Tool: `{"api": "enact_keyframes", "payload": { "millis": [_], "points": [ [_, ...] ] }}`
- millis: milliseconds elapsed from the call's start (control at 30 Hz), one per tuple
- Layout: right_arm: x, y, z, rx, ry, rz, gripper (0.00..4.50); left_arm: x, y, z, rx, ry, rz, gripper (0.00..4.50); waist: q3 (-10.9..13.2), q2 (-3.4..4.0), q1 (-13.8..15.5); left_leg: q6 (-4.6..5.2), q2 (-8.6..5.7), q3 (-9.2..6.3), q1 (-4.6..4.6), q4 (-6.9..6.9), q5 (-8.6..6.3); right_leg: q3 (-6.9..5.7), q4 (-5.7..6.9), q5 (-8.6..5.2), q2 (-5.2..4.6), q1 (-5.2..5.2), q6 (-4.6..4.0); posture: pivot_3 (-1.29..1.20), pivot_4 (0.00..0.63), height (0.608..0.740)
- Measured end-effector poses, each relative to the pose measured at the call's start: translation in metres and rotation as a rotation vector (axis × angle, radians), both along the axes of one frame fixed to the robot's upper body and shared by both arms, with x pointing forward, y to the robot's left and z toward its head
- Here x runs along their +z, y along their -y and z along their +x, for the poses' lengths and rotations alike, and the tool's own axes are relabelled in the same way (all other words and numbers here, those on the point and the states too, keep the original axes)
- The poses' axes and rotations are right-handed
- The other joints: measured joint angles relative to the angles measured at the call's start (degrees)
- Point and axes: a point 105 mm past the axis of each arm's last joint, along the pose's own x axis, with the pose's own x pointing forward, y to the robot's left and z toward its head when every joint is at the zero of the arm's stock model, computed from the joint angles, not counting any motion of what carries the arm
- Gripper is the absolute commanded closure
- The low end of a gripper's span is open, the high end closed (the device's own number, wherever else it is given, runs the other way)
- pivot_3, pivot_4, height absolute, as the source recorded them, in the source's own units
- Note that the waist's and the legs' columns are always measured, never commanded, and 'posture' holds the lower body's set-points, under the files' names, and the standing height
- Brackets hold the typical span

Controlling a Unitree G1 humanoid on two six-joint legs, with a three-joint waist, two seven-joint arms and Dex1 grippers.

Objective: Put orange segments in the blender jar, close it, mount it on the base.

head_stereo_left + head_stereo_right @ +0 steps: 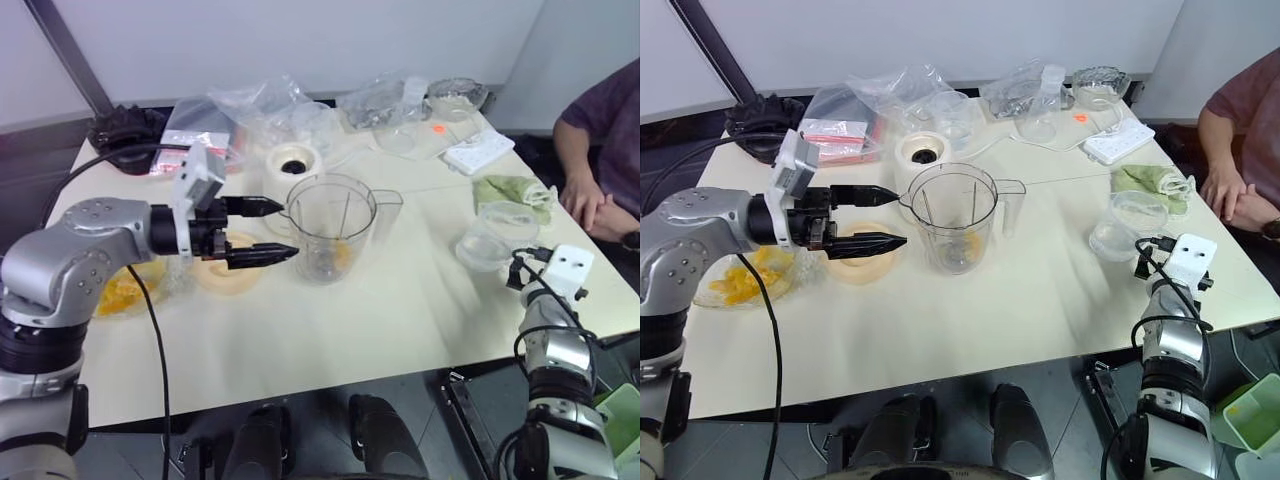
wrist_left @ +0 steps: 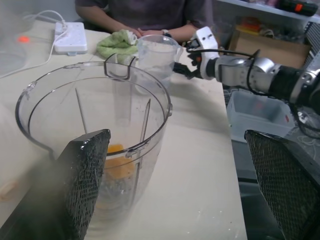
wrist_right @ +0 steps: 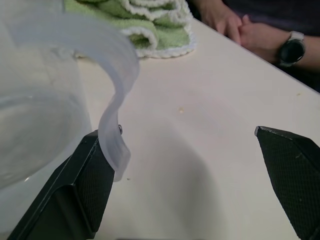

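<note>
Blender jar (image 1: 331,229): upright mid-desk (image 1: 380,320), orange segments (image 1: 340,255) inside.
Left claw (image 1: 275,231): spread, beside jar.
Right claw (image 3: 190,180): spread, at right edge.

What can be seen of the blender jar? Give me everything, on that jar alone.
The blender jar is a tall pitcher of clear plastic, standing upright and lidless on the pale table. It has a pour spout, a side handle toward the robot's right and thin ribs running down its inner wall. A few orange segments lie at its bottom. The left pincer hovers open beside its rim, one finger reaching the spout, though contact cannot be told. It is not on the base, which sits just behind it.
</note>
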Motion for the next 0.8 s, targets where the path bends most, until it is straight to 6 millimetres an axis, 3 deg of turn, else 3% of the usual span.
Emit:
{"api": "enact_keyframes", "payload": {
  "millis": [167,367,567,800],
  "points": [
    [0.002,-0.015,-0.017,0.049,-0.008,-0.045,0.08,-0.003,-0.001,0.002,0.002,-0.013,-0.002,0.0,0.0,-0.01,0.3,0.01,0.02,-0.01,-0.02,-0.04,-0.01,-0.01,-0.05,-0.01,-0.01,-0.01,0.01,0.0,0.15,0.74],
    [0.023,-0.042,-0.042,0.138,0.037,-0.103,0.08,-0.004,-0.009,0.014,0.04,0.009,0.018,0.0,0.0,-0.04,0.3,0.0,0.05,-0.02,-0.03,-0.04,-0.01,-0.03,-0.1,-0.05,-0.02,-0.01,0.05,0.0,0.15,0.74],
    [0.023,-0.078,-0.088,0.25,0.008,-0.082,0.08,-0.004,-0.04,0.043,0.141,0.092,0.147,0.0,0.0,-0.05,0.5,0.0,0.18,-0.03,-0.07,-0.16,-0.03,-0.07,-0.16,-0.08,-0.02,-0.1,0.03,0.0,0.15,0.74],
    [0.036,-0.084,-0.141,0.349,0.043,0.025,0.08,-0.033,-0.071,0.072,0.14,0.133,0.413,0.0,-0.1,-0.08,2.1,0.03,0.3,-0.06,-0.31,-0.18,-0.08,-0.22,-0.33,-0.11,-0.09,-0.24,0.03,0.0,0.15,0.74]
  ]
}}
